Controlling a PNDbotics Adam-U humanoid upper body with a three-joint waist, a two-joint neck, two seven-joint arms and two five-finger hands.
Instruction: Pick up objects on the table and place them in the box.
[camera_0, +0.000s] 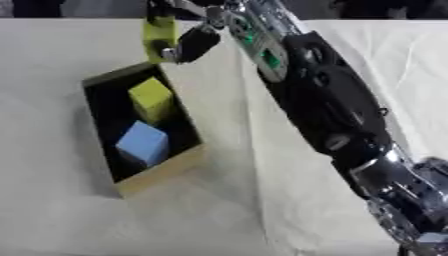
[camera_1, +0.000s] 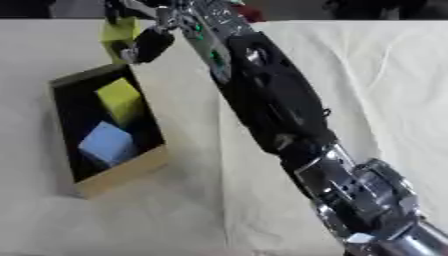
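Left eye: right hand (camera_0: 179, 37) at upper centre, fingers curled round a yellow-green block (camera_0: 158, 34), held just above the far edge of the box (camera_0: 157, 172). Box sits centre-left and holds a yellow block (camera_0: 151, 99) and a blue block (camera_0: 142, 143). Bare cloth (camera_0: 52, 65) lies left of it.

Right eye: the arm (camera_1: 271, 110) crosses diagonally, filling the middle. No readable writing.
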